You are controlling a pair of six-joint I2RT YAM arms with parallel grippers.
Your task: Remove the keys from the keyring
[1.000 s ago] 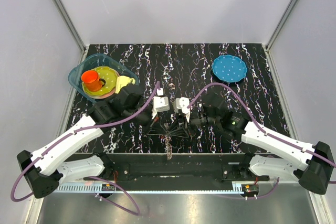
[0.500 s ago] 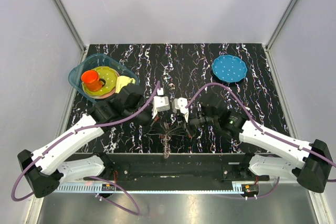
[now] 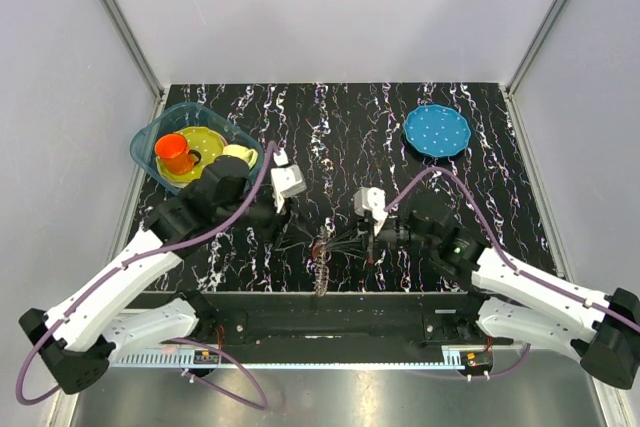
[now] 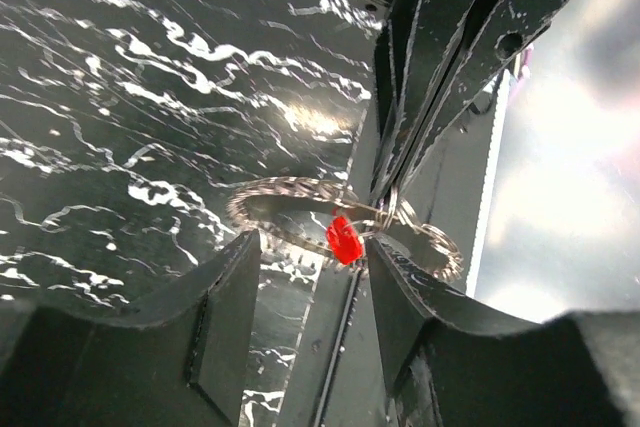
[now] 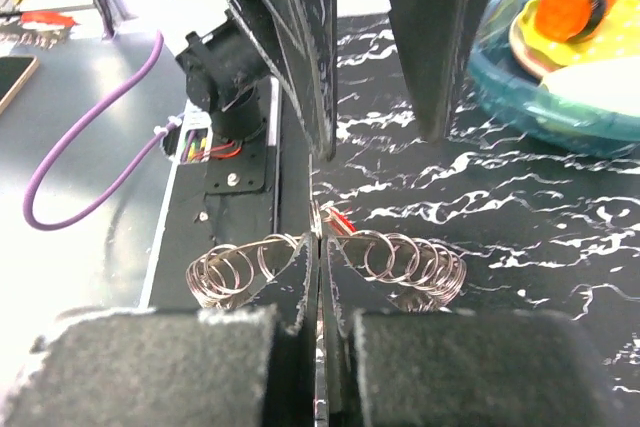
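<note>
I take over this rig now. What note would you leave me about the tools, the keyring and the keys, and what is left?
Left tool: open, empty, apart from the ring.
Right tool: shut on the keyring, by the near edge of the table.
Red key: appears to be on the ring; no other keys made out.
Done: no key off yet.
Left: probably take the red key with the left tool and work it off.

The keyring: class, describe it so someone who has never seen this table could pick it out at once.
Find the black marbled table and go to the middle of its near edge. There the right hand pinches the keyring, a loop of silvery coiled wire carrying a red key. Unlike the blue plate at the far right, it is thin, open wire.
</note>
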